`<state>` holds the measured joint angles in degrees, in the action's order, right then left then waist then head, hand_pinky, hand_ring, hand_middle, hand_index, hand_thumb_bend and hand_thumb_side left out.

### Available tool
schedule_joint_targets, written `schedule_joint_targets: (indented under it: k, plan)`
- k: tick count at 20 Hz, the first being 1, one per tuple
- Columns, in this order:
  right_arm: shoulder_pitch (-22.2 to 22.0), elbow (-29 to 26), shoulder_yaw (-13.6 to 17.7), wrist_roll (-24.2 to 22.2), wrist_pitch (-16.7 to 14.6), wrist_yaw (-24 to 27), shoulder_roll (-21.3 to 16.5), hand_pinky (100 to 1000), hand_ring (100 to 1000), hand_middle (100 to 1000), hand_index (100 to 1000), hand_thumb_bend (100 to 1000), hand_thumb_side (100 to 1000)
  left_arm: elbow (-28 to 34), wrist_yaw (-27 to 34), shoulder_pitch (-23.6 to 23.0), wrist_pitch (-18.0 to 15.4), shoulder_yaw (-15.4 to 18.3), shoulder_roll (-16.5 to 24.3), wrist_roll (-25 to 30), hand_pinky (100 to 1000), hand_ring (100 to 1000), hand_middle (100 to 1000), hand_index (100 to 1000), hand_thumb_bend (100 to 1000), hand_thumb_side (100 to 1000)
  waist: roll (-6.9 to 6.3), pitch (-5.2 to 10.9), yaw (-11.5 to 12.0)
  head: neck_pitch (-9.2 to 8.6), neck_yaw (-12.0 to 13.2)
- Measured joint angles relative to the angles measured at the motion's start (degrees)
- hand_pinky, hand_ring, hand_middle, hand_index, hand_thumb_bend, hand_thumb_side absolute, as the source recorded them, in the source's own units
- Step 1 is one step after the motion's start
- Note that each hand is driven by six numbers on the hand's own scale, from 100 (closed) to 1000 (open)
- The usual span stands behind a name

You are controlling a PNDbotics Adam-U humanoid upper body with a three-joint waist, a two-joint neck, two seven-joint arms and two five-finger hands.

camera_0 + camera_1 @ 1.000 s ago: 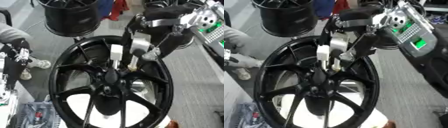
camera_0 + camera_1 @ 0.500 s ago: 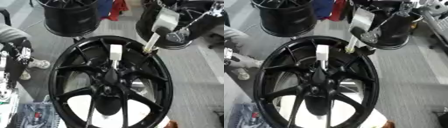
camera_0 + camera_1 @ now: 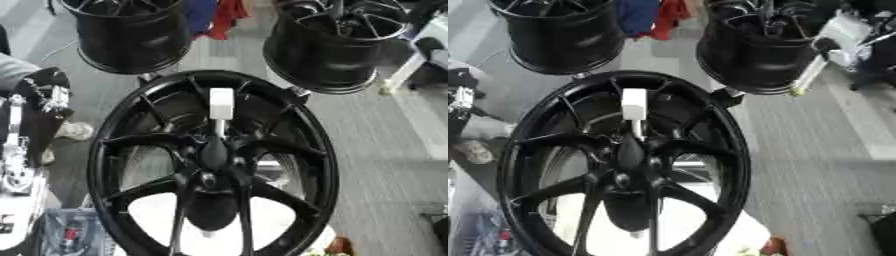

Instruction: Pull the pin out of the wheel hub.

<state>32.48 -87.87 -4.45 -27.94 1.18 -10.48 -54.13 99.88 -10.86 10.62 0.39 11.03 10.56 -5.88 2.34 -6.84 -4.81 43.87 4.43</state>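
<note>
A big black spoked wheel hub (image 3: 214, 160) lies flat in the middle of the view. A white block-headed pin (image 3: 221, 103) stands on a spoke just above the hub's centre. My right hand (image 3: 857, 37) is at the upper right, well away from the hub and blurred. It carries a thin white pin (image 3: 808, 75) with a yellowish tip, which hangs in the air beside the far right wheel. My left hand (image 3: 39, 97) rests at the left edge, black with silver joints, fingers up and relaxed, holding nothing.
Two more black wheels (image 3: 131, 35) (image 3: 337, 45) stand behind the hub. Red and blue cloth (image 3: 214, 15) lies between them. A tray of small parts (image 3: 70, 235) sits at the lower left. Grey floor (image 3: 385, 160) runs along the right.
My right hand has drawn back from the hub, up and to the right, taking the thin white pin with it. The block-headed pin stays in place.
</note>
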Motion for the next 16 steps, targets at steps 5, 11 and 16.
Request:
schedule_joint_targets:
  k: [5, 11, 16]
  plan:
    - [-8.0, 8.0, 8.1, 4.9, 4.9, -4.5, 5.3, 836, 852, 896, 946, 372, 340, 0.0, -0.1, 0.1, 0.1, 0.2, 0.0, -0.4, 449, 612, 639, 781, 220, 599, -0.23, -0.46, 0.2, 0.0, 0.6]
    - [-17.6, 15.3, 17.8, 10.9, 7.0, -6.6, 13.0, 825, 840, 890, 942, 384, 352, 0.0, -0.1, 0.2, 0.0, 0.0, 0.0, -0.1, 450, 613, 639, 781, 218, 600, -0.35, -0.27, 2.3, 0.0, -0.9]
    - [-25.6, 14.5, 22.9, 15.9, 3.1, -5.7, 15.7, 819, 833, 881, 941, 376, 350, 0.0, -0.1, 0.4, -0.2, -0.6, -0.1, 0.6, 449, 613, 639, 781, 218, 600, -0.17, 0.14, 3.7, 0.0, -2.4]
